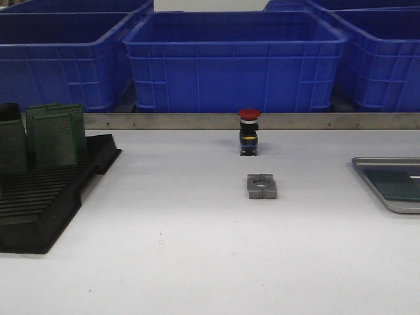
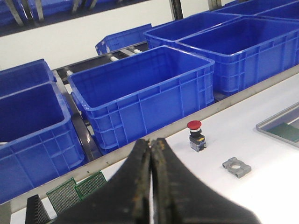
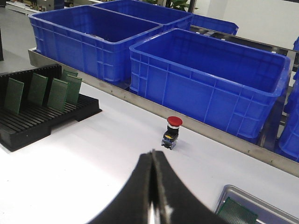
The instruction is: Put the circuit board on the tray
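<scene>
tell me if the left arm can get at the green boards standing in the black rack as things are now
Probably yes. The circuit boards stand upright in the black rack on the left side of the table, with nothing above or in front of them. The left gripper is shut, holding nothing.

Most of the bench (image 1: 164, 262) is open white surface, so the whole front strip is easy to pass over. Only two small things sit mid-bench: a red-capped button (image 1: 249, 132) standing upright near the back rail, and a low grey clamp block (image 1: 262, 186) just in front of it, not touching. The black rack (image 1: 46, 197) with upright green boards (image 1: 56, 134) blocks the left edge. The tray (image 1: 387, 197) hugs the right edge. Blue crates (image 1: 233, 62) wall off everything behind the rail.
</scene>
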### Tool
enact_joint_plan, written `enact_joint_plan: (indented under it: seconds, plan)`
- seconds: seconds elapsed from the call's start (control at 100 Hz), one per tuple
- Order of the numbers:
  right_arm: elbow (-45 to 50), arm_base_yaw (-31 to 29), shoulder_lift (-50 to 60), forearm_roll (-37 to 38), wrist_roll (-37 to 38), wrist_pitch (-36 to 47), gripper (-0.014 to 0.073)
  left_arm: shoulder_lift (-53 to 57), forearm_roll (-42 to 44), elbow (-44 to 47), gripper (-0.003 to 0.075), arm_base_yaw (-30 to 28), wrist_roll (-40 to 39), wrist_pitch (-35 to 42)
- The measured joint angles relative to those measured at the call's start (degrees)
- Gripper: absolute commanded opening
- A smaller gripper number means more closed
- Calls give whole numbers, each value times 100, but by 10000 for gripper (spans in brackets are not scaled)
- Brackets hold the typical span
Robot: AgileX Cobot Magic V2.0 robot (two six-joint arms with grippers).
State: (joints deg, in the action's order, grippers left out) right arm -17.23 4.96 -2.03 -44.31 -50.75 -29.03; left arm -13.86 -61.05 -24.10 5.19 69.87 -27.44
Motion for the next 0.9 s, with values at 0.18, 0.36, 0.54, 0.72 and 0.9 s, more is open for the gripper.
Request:
enact_joint_plan:
  seconds: [0.18,0.36,0.54,0.72,0.9]
  plan:
    - [0,0,0,0,0,-13,-61,251,-78,115,-20,-2,0,26]
    - [0,0,0,0,0,-24,-61,605,307,520,-20,-2,-392,646]
    - [0,0,0,0,0,-47,-61,1017,3248,1170,-20,-2,-4179,1022]
    - [0,0,0,0,0,-57,-61,1392,5366,2314,-20,-2,-6426,1972]
    - [0,0,0,0,0,-68,-61,1417,5820,2410,-20,-45,-6741,2227]
